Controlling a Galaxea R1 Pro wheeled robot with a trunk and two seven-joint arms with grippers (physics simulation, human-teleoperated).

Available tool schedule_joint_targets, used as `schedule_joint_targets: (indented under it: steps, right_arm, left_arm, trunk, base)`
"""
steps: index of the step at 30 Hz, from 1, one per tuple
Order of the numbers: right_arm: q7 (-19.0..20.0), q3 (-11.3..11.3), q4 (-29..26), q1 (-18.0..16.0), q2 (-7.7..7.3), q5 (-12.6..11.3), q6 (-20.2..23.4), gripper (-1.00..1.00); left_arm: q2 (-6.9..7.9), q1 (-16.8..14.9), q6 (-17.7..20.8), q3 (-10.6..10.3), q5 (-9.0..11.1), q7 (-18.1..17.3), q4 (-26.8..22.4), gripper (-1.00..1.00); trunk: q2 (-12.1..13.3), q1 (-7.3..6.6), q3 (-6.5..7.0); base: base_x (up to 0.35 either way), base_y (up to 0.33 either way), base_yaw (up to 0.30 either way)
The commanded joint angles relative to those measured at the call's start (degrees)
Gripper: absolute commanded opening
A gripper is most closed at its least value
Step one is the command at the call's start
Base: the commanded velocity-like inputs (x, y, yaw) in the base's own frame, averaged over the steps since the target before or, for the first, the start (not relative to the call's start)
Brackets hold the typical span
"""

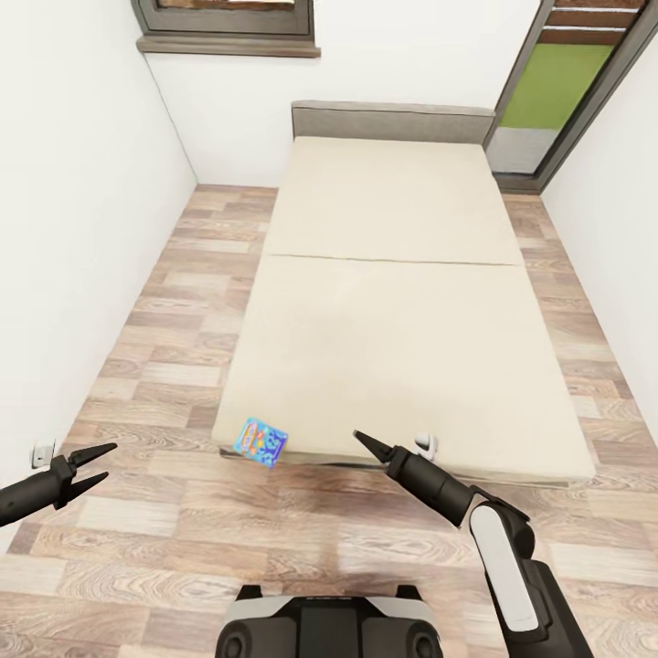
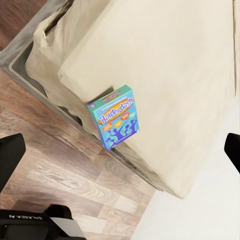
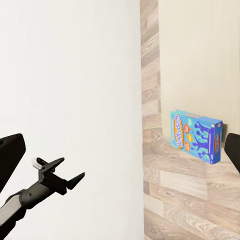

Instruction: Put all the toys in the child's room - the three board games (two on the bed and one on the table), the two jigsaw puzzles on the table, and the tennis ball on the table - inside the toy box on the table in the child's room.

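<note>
Balderdash board game (image 1: 261, 441) lies flat at bed (image 1: 393, 302) foot corner, overhanging floor. Left gripper (image 1: 99, 462) spread, empty. Right gripper (image 1: 364, 442) pressed together.

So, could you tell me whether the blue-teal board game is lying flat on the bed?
Yes. The blue-teal board game lies flat at the near edge of the bed, jutting slightly out over the floor.

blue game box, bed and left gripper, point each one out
blue game box (image 2: 116, 117), left wrist view, front face
bed (image 1: 393, 302), head view, mattress top
left gripper (image 1: 102, 461), head view, between its open fingertips
</note>
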Motion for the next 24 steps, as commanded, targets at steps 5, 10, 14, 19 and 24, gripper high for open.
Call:
schedule_joint_targets:
  steps: [5, 10, 14, 19, 24]
  right_arm:
    - [0.13, 0.16, -0.02, -0.02, 0.06, -0.11, 0.35, 1.0]
    - [0.13, 0.28, -0.02, 0.0, 0.06, -0.1, 0.31, 1.0]
    - [0.13, 0.45, 0.04, -0.01, 0.06, -0.1, 0.3, 1.0]
    - [0.12, 0.53, 0.06, -0.01, 0.06, -0.14, 0.29, 1.0]
    - [0.12, 0.56, 0.07, -0.04, 0.06, -0.16, 0.29, 1.0]
  left_arm:
    - [0.0, -0.04, 0.28, 0.07, 0.02, -0.14, 0.03, 1.0]
    - [0.0, -0.04, 0.28, 0.07, 0.02, -0.13, 0.03, 1.0]
    - [0.0, -0.04, 0.28, 0.07, 0.02, -0.09, 0.03, 1.0]
    - [0.0, -0.04, 0.28, 0.07, 0.02, -0.06, 0.03, 1.0]
    - [0.0, -0.04, 0.28, 0.07, 0.02, -0.05, 0.03, 1.0]
  trunk:
    - [-0.09, 0.03, 0.41]
    - [-0.09, 0.03, 0.88]
    - [-0.09, 0.03, 1.26]
    - [-0.09, 0.03, 1.73]
    - [-0.09, 0.03, 2.2]
  base:
    - [0.0, 0.0, 0.071]
    - [0.0, 0.0, 0.071]
    - [0.0, 0.0, 0.066]
    - [0.0, 0.0, 0.025]
    - [0.0, 0.0, 0.005]
